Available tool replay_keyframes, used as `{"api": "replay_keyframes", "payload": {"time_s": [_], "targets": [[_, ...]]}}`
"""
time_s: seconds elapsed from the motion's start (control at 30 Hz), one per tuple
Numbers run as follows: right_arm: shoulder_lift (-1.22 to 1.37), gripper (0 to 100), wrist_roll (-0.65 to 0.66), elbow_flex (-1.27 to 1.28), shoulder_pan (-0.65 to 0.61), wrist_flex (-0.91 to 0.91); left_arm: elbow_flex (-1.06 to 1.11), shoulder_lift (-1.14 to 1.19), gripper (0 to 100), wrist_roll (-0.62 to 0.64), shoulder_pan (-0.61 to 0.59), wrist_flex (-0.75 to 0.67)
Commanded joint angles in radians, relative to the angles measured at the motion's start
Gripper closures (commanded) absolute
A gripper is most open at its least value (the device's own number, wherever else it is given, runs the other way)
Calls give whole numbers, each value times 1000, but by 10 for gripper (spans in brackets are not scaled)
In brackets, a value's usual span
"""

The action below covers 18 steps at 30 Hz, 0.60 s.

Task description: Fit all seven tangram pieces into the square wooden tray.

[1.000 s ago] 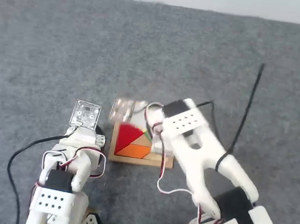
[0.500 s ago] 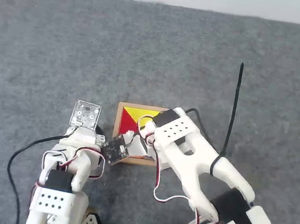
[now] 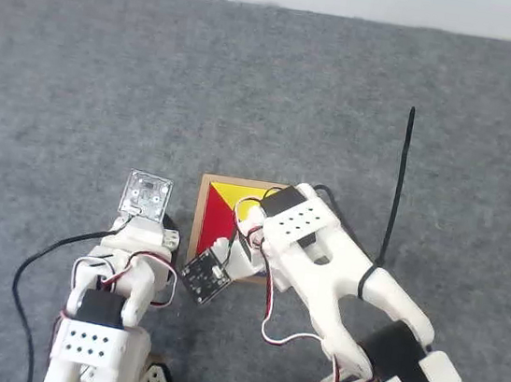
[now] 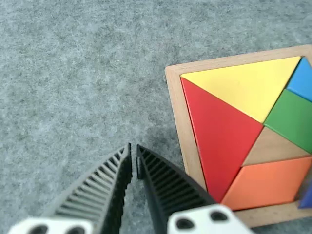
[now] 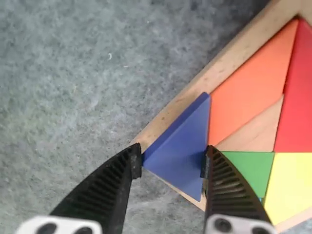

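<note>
1. Right gripper (image 5: 171,161): jaws apart by the width of one piece and clamped on a dark blue triangle (image 5: 180,141), one finger on each side of it.
2. Dark blue triangle: lies at one corner of the square wooden tray (image 5: 229,61), not out over the grey mat (image 5: 58,73); one edge runs along the orange parallelogram (image 5: 251,85); whether it sits flat or tilted cannot be told.
3. Left gripper (image 4: 133,156): fingers drawn together with a thin slit between them, holding nothing; it is over the mat, just beside the tray and not touching it.
4. Tray contents, left wrist view: yellow triangle (image 4: 243,87), red triangle (image 4: 219,131), green piece (image 4: 292,117) and light blue piece (image 4: 303,77), the last cut off at the picture's edge.
5. Tan triangular patch (image 4: 273,146) between red, green and orange: bare tray floor or a plain wooden piece, cannot tell which.
6. High view: the right arm (image 3: 322,256) lies over most of the tray; a strip of rim (image 3: 198,216) with yellow and red stays uncovered.
</note>
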Motion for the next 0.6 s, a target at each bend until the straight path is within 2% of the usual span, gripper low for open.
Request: {"api": "replay_keyframes", "payload": {"time_s": [0.0,0.2,0.57], "targets": [[-56,827,17,-6,-5,13,-8,-14,986,3,-3,0],[-58,743,12,-6,27,13,-8,-14,986,3,-3,0],[-70,742,-15,-12,51,13,-8,-14,986,3,-3,0]]}}
